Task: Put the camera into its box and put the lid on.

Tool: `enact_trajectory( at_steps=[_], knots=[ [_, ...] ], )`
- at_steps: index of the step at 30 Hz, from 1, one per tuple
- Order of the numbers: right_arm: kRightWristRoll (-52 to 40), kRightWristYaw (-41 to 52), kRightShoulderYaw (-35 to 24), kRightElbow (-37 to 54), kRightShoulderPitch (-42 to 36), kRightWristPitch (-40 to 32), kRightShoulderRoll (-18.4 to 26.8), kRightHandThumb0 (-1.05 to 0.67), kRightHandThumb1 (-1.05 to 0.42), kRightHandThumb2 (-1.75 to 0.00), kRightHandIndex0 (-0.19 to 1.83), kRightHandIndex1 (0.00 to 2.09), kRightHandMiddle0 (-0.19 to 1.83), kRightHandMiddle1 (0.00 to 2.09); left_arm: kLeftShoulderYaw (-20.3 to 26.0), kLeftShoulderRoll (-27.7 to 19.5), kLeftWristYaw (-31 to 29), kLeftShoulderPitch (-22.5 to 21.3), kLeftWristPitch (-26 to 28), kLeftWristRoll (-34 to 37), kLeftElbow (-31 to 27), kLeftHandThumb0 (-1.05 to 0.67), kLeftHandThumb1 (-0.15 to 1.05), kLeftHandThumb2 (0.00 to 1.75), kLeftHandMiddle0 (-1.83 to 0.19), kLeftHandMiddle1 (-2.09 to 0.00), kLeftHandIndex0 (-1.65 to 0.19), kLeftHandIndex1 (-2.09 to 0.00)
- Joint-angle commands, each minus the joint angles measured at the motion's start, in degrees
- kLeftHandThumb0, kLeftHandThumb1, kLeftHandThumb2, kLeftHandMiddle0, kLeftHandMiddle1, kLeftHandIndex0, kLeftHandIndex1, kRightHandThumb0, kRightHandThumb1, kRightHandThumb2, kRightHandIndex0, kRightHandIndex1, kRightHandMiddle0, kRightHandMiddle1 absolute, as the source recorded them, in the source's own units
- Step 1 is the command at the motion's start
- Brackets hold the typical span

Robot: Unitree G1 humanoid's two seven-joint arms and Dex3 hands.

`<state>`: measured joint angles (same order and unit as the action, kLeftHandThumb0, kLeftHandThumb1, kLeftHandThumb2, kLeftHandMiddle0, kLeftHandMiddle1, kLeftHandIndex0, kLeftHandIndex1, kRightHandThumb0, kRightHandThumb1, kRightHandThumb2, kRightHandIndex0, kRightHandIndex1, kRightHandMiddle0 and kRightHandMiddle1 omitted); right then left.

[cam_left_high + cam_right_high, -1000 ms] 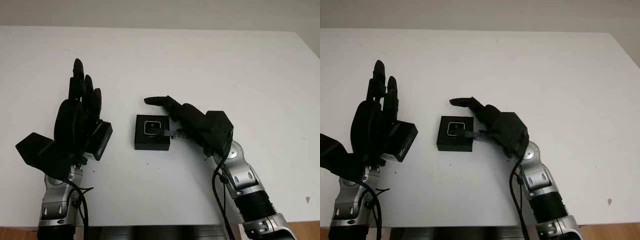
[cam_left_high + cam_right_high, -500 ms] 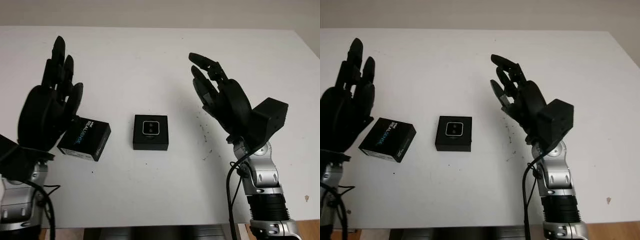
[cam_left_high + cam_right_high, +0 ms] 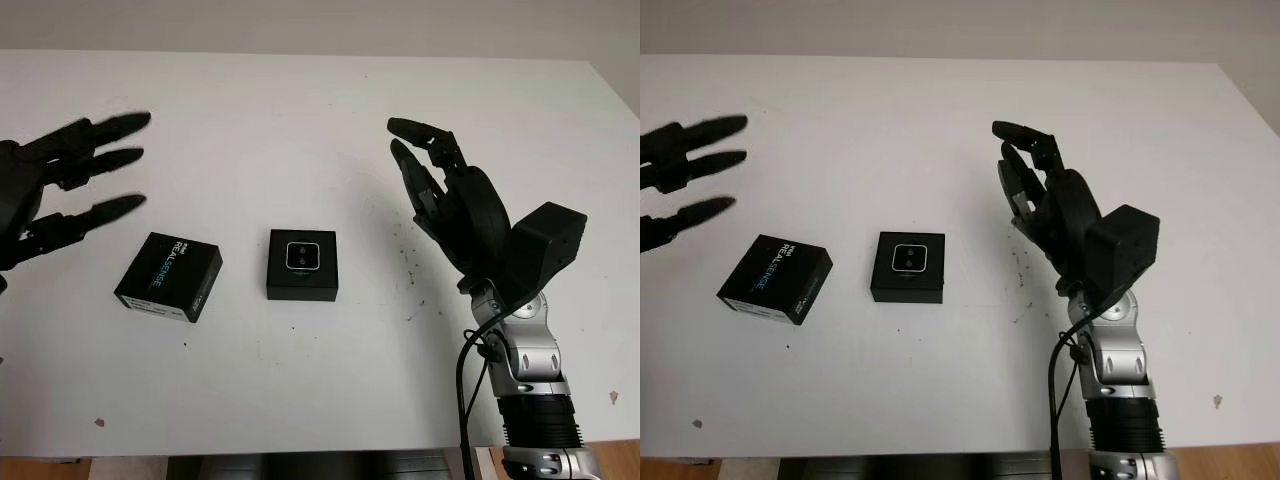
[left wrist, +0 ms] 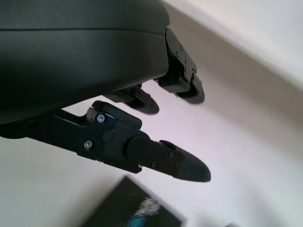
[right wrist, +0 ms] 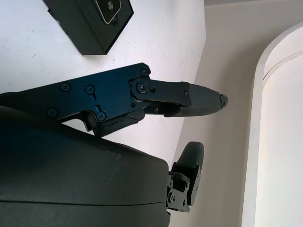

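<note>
Both hands are above the table, the left hand (image 3: 55, 190) swinging off toward 9 o'clock and the right hand (image 3: 450, 205) hovering at 3 o'clock, each open and holding nothing, while the camera (image 3: 303, 256) is sitting in its box (image 3: 302, 285) at centre and the rigid, light-looking lid (image 3: 170, 277) beside it is awaiting an edge grip.

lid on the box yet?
No. The lid lies on the table beside the open box, apart from it, with the camera visible inside.
</note>
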<state>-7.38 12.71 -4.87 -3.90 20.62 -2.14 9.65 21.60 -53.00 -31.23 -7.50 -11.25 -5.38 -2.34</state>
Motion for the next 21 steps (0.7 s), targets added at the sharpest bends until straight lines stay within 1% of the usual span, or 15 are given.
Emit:
enact_trajectory(
  at_steps=[1,3,5,9,12,16,21],
  knots=[
    [-0.4,-0.1,-0.3,-0.1,-0.4,-0.1,-0.1,-0.62,-1.05,-0.48,0.16,0.08,-0.19,1.18,-2.4,-4.3,-3.7,-0.6,-0.5,-1.3,0.7,-0.76,0.89,0.04,-0.31,-0.01,-0.26,-0.02],
    [-0.5,-0.1,-0.3,-0.2,-0.4,0.0,0.0,-0.62,-1.05,-0.49,0.16,0.08,-0.19,1.16,-4.3,-7.2,-7.5,-1.3,1.0,-2.2,0.6,-0.74,0.85,0.04,-0.19,-0.02,-0.16,-0.01],
    [-0.1,-0.3,-0.3,-0.5,-0.3,0.4,0.3,-0.61,-1.05,-0.5,0.15,0.08,-0.19,1.1,-6.0,-9.2,-10.4,-2.0,2.0,-2.8,0.9,-0.73,0.82,0.04,-0.12,-0.02,-0.11,-0.01],
    [0.3,-0.7,-0.6,-0.4,-0.3,0.3,0.6,-0.62,-1.05,-0.51,0.15,0.07,-0.19,0.97,-9.9,-11.1,-13.1,-3.7,2.1,-5.5,2.0,-0.78,0.82,0.05,-0.01,-0.02,0.0,-0.01],
    [0.1,-1.2,-0.8,0.5,-0.3,-0.8,0.6,-0.62,-1.05,-0.5,0.13,0.06,-0.18,0.9,-11.8,-11.4,-13.5,-4.2,3.4,-7.6,1.7,-0.79,0.81,0.05,0.03,-0.03,0.05,-0.02],
    [-0.3,-0.9,-1.3,0.5,-0.4,-0.7,1.0,-0.6,-1.05,-0.5,0.12,0.06,-0.19,0.9,-12.9,-10.5,-12.6,-3.6,3.2,-9.0,2.1,-0.79,0.83,0.06,0.05,-0.04,0.1,-0.02],
    [-0.1,-1.7,-1.5,0.7,-0.6,-1.4,0.8,-0.57,-1.05,-0.53,0.11,0.05,-0.17,0.87,-14.8,-8.4,-9.4,-4.2,1.6,-10.5,4.2,-0.78,0.84,0.06,0.08,-0.03,0.15,-0.02]
  ],
)
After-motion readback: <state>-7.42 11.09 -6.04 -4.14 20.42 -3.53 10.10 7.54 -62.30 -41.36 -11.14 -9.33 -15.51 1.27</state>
